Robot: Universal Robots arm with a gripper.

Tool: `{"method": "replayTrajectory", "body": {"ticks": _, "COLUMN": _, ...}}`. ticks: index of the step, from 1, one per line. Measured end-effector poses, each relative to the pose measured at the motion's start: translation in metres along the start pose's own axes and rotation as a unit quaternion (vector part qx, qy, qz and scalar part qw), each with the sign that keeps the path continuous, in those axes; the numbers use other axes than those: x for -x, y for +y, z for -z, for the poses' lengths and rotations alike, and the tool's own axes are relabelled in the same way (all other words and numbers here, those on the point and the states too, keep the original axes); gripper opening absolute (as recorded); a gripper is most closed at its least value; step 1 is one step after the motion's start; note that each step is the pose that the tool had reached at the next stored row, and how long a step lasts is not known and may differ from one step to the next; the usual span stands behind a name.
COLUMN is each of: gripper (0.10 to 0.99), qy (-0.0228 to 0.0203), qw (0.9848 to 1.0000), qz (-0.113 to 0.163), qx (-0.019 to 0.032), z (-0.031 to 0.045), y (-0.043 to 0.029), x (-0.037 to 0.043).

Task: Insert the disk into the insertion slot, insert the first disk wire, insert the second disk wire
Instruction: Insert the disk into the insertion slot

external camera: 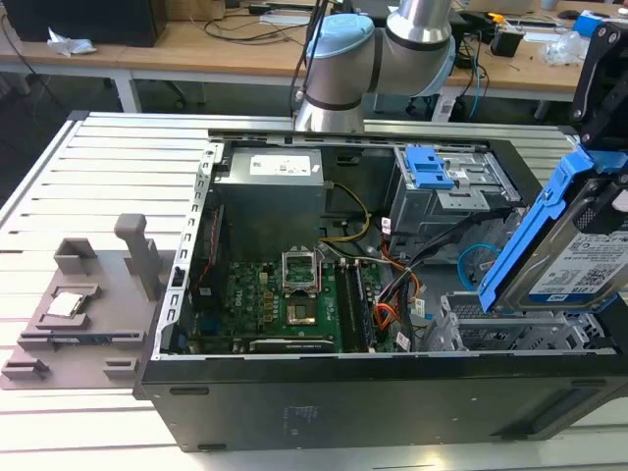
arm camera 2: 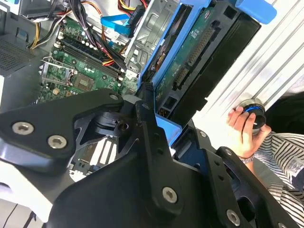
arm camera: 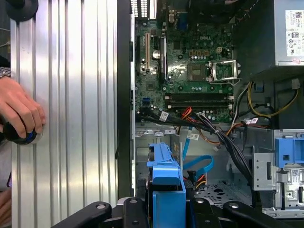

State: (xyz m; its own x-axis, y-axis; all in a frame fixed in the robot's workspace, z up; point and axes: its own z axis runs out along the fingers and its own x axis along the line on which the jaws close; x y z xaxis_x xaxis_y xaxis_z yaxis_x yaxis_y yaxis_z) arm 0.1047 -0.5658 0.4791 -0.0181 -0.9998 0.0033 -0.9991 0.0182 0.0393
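Holds disk [external camera: 579, 255] in gripper [arm camera: 166, 211], tilted over slot [external camera: 471, 329].

Pinches the disk's blue carrier between the jaws, as seen in both wrist views. Hangs it steeply slanted at the case [external camera: 343, 402] end toward the exterior view's right, lower edge just above the silvery cage; cannot tell whether touching. Shows orange wire [external camera: 386, 316] and blue wire [external camera: 476, 260] lying inside the case between board [external camera: 285, 304] and slot, apart from the disk. Shows a hand [arm camera: 21, 111] resting on a dark knob [arm camera: 19, 135] on the ribbed table [arm camera: 71, 71] beside the case.
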Motion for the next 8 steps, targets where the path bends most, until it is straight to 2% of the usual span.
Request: {"method": "replayTrajectory", "body": {"ticks": 8, "gripper": 0.369, "qy": 0.0000, "qw": 1.0000, "qz": 0.000, "qx": 0.0000, "z": -0.0090, "y": -0.0001, "x": 0.0000}}
